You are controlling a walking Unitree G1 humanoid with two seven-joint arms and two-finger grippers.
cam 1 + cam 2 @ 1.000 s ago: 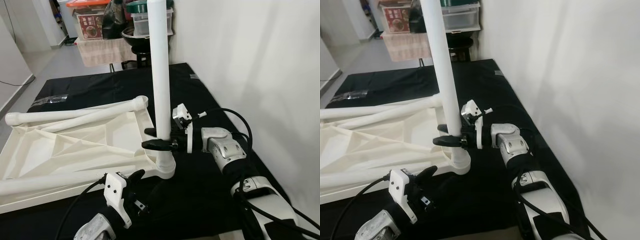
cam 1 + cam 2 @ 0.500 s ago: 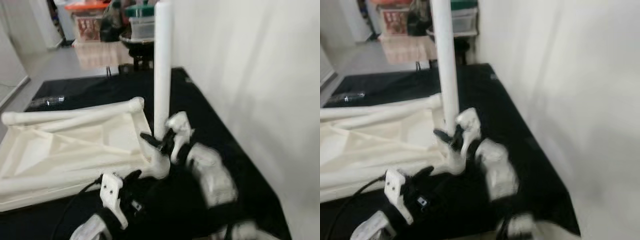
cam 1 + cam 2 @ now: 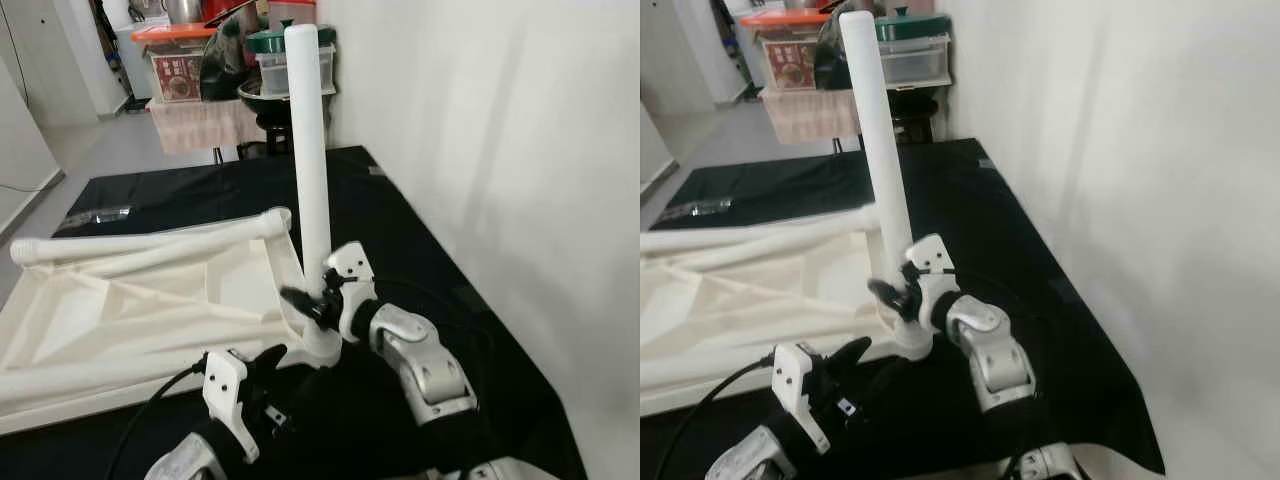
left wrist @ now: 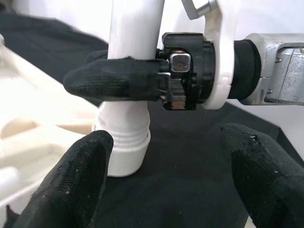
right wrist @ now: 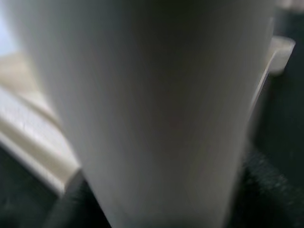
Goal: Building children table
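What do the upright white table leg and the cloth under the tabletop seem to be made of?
The upright white table leg looks like smooth moulded plastic: even matte sheen, ribbed collar at its base. The black cloth looks like thin woven fabric, dull and slightly creased.

Materials and finishes: white plastic furniture parts lying on black cloth

The table leg [image 3: 309, 150] is showing smooth, matt white plastic, its collar ribbed; the upturned tabletop [image 3: 150, 300] is looking like cream moulded plastic with a faint sheen. The mat [image 3: 400, 230] beneath is appearing as matt black cloth. The right gripper [image 4: 137, 78] and the left gripper [image 4: 166, 175] are wearing rough, grainy black pads [image 4: 80, 166], with glossy white plastic housings and brushed silver metal arm segments [image 3: 425, 360].
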